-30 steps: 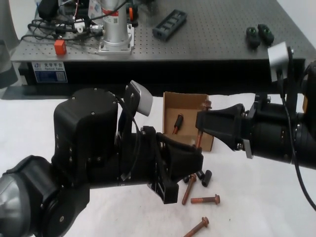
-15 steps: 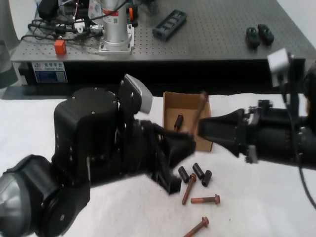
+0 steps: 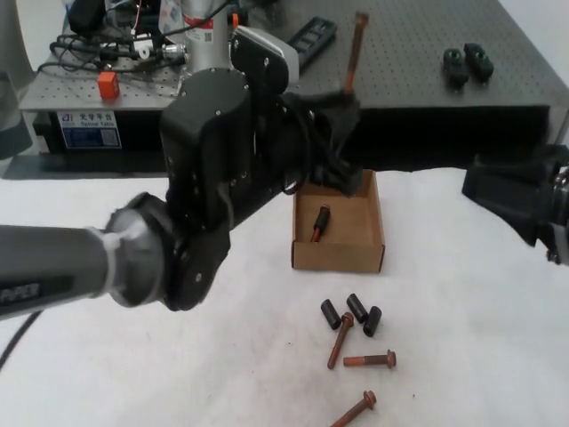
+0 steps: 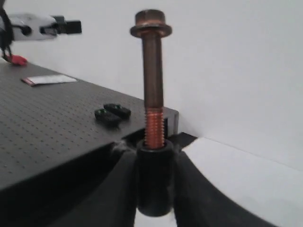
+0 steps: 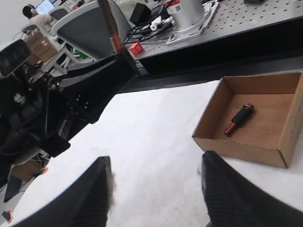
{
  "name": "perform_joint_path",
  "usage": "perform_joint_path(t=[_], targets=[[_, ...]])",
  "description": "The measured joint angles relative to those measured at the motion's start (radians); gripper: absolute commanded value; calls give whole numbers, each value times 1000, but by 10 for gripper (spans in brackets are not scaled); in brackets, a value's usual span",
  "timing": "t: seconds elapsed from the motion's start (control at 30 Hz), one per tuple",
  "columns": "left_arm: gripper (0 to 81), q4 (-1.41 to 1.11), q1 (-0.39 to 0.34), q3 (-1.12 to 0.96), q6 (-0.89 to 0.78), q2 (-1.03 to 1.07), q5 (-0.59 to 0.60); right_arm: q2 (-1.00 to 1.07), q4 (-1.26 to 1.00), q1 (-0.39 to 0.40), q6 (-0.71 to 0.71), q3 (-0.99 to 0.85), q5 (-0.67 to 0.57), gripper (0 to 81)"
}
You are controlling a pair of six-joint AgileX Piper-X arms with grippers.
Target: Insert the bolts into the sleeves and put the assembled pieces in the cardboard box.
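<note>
Field notes.

- White cloth-covered desk (image 3: 462, 356), carrying an open brown cardboard box (image 3: 338, 253).
- Left arm is raised high.
- The left pincer (image 4: 154, 165) is pinching a short black cylindrical sleeve (image 4: 154, 189) from both sides.
- A copper-coloured bolt with a flanged hex head (image 4: 152, 80) stands in that sleeve. Long axis upright, head up, threaded end down in the bore.
- Most of the shank is exposed above the sleeve. It looks only part-seated, though I can't see how deep it goes.
- Key relation: the box lies below the left pincer and slightly toward the robot, well apart in height. Left arm has the piece, so the drop is its job: descend, come back a little, release over the box floor.
- Right pincer (image 5: 156, 198) is spread, with nothing in it, low over the cloth. The box is ahead of it and to its left, not touching.
- One finished sleeve-and-bolt piece (image 3: 320, 221) lies flat in the box.
- Three loose black sleeves (image 3: 357, 307) and three loose copper bolts (image 3: 369, 359) lie on the cloth in front of the box's near wall.
</note>
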Motion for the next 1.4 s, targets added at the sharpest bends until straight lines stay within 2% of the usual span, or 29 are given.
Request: perform_joint_path(t=[0.13, 0.3, 0.43, 0.47, 0.6, 0.77, 1.1, 1.2, 1.33, 1.4], targets=[[7, -107, 0, -5, 21, 30, -113, 0, 0, -22, -3, 0, 0, 420], [7, -67, 0, -22, 19, 32, -187, 0, -17, -28, -8, 0, 10, 420], [7, 291, 9, -173, -45, 66, -191, 0, -22, -28, -9, 0, 14, 420], [7, 503, 10, -312, -55, 123, -191, 0, -22, -28, -9, 0, 14, 420], [7, 680, 11, -465, -56, 220, -185, 0, -16, -28, -9, 0, 41, 420], [7, 1031, 14, -825, -55, 460, -174, 0, 21, -28, -9, 0, 80, 420], [11, 1384, 14, -1174, -28, 729, -169, 0, 39, -28, -9, 0, 98, 417], [111, 1443, 14, -1205, -18, 778, -169, 0, 98, -28, -33, 0, 129, 393], [344, 1463, 14, -1211, -9, 787, -169, 4, 177, -28, -89, 0, 174, 391], [378, 1463, 14, -1220, -6, 787, -169, 22, 232, -26, -120, -6, 203, 391]])
